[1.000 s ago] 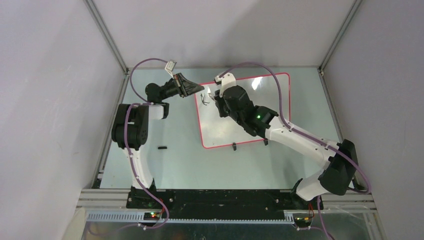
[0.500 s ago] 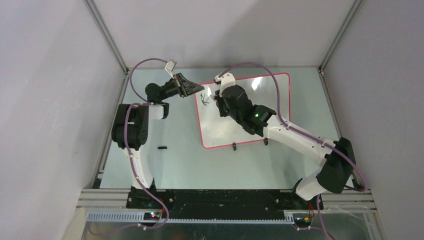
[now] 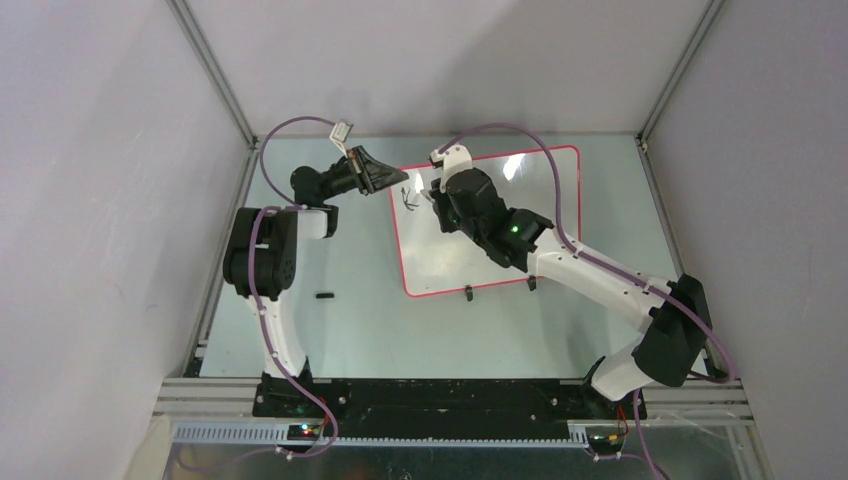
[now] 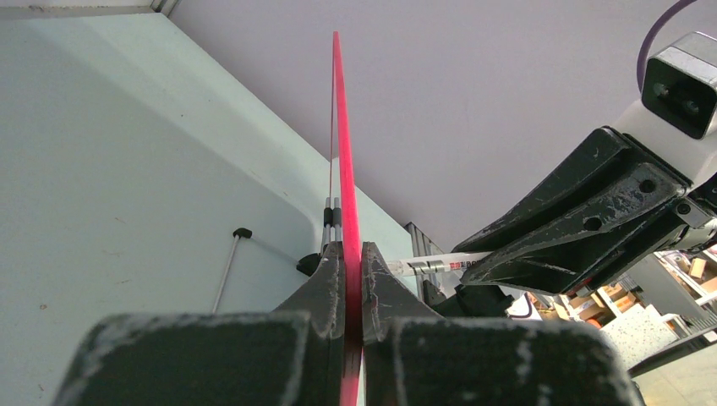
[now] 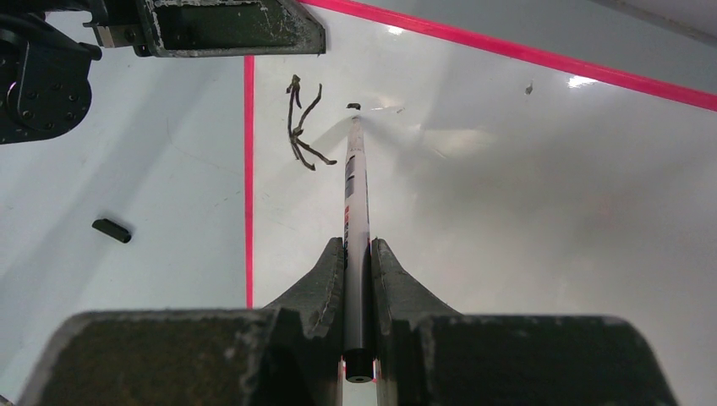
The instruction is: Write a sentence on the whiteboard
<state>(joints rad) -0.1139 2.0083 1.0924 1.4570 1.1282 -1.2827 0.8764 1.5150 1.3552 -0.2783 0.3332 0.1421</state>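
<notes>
The right pincer clamps the marker pointing straight ahead, tip seemingly touching the whiteboard just right of the first letter; the left pincer pinches the rim.

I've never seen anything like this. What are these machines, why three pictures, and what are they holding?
Two robot arms are bolted to a table. One picture looks down from above; the other two come from cameras on the wrists. The left hand pinches the red edge of a whiteboard on the table. The right hand grips a marker, its tip at the board beside a few black strokes. A small black piece, perhaps a cap, lies nearby.
</notes>
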